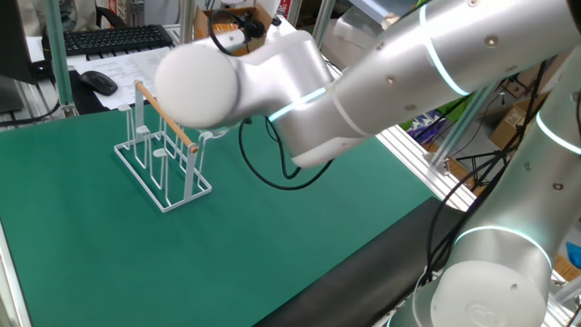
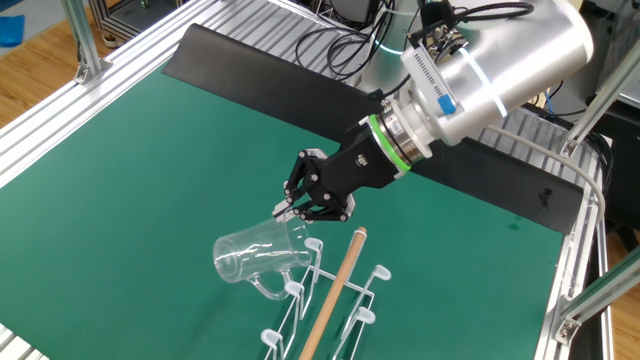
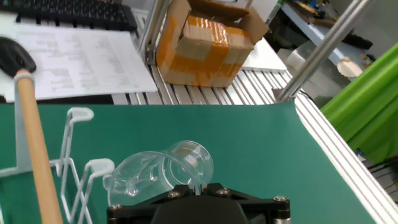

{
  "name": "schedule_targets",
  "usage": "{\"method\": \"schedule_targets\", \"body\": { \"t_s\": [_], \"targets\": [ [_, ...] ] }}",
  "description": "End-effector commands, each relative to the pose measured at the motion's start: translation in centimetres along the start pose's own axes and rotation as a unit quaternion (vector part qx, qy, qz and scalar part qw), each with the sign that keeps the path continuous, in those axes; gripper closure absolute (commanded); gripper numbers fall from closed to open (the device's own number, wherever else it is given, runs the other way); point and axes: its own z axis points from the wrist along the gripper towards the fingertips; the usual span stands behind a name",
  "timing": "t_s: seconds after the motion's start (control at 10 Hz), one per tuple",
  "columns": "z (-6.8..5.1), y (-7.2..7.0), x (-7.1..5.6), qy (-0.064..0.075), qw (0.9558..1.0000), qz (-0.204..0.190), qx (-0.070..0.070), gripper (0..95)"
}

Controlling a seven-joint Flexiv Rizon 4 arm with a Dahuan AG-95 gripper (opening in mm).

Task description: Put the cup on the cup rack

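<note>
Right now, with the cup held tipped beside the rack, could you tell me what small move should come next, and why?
Probably ease the cup across so its mouth lines up over a peg of the cup rack. The gripper pinches its rim with jaws shut, the cup lies nearly on its side, and it is not yet on any peg.

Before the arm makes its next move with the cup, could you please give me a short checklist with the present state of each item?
1. The gripper is shut on the cup, pinching its rim: ok.
2. Cup held clear of the green mat: ok; it hangs tipped on its side in the air.
3. Cup seated over a peg of the cup rack: not ok, not yet.
4. Cup mouth lined up with a peg: cannot tell; the arm hides the cup in one fixed view.
5. Rack upright on the mat, wooden rod on top: ok.
</note>
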Motion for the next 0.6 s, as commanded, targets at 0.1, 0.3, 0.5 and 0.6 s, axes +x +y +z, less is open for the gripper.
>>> {"method": "schedule_targets", "body": {
  "t_s": [0.1,0.3,0.5,0.6],
  "targets": [
    [0.01,0.17,-0.01,-0.017,0.9997,0.017,-0.005,95.0],
    [0.07,0.25,0.03,-0.025,0.9994,0.022,-0.009,95.0],
    [0.34,0.59,0.21,-0.029,0.999,0.032,-0.013,95.0],
    [0.5,0.79,0.33,-0.028,0.9988,0.038,-0.015,95.0]
  ]
}}
